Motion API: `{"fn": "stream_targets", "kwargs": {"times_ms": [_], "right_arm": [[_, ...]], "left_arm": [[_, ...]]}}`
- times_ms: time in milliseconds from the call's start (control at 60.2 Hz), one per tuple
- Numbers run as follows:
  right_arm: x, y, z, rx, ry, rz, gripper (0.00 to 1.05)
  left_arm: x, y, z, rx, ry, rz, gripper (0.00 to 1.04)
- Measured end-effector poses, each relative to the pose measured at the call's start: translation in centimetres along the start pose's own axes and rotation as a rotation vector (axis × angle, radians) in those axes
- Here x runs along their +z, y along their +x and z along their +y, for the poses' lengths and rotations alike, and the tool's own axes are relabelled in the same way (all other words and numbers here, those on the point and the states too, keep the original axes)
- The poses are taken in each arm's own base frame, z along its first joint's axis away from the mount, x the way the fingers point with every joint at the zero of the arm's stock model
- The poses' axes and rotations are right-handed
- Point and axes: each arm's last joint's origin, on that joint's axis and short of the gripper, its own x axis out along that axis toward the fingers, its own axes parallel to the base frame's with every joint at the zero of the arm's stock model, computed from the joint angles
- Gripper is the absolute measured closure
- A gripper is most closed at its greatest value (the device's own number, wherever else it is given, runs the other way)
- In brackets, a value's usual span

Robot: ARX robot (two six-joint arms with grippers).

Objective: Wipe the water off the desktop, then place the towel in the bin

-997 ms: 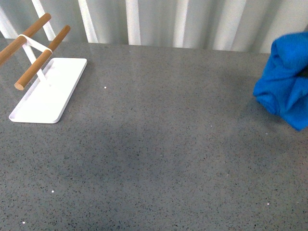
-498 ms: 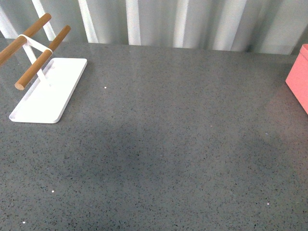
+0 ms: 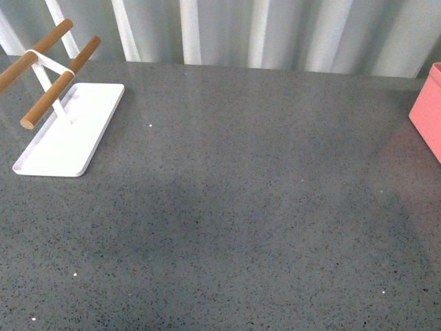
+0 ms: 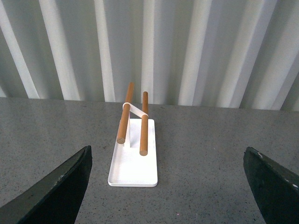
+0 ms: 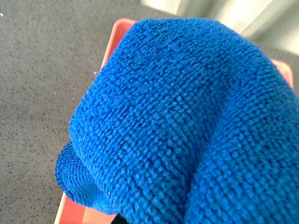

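Frontally, the desktop [image 3: 241, 207] carried a white tray [image 3: 83, 138] at far left and the bin [image 3: 428, 110] at its right edge; from the left wrist, the left gripper [image 4: 167, 156] gaped wide, holding nothing; from the right wrist, the bunched towel [image 5: 187, 121] hung over the bin, hiding the right gripper's jaws beyond telling.

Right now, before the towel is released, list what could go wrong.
1. The towel is bunched and bulky. In the right wrist view, part of it appears to overhang the rim of the bin above the desktop, so it may drape outside or slide out.
2. The towel hides the right end effector, so a snagged fold would go unseen.
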Motion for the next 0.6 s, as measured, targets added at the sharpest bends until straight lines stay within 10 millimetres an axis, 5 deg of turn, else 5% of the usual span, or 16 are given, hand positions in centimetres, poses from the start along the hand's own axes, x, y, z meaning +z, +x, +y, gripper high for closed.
{"fn": "stream_targets", "kwargs": {"times_ms": [282, 598], "right_arm": [[-1.4, 3.6, -1.1, -0.028, 0.030, 0.143, 0.98], [-3.0, 5.2, -1.5, -0.072, 0.034, 0.231, 0.52]], "left_arm": [[0.0, 0.0, 0.0, 0.000, 0.000, 0.000, 0.07], [0.0, 0.0, 0.0, 0.000, 0.000, 0.000, 0.07]]}}
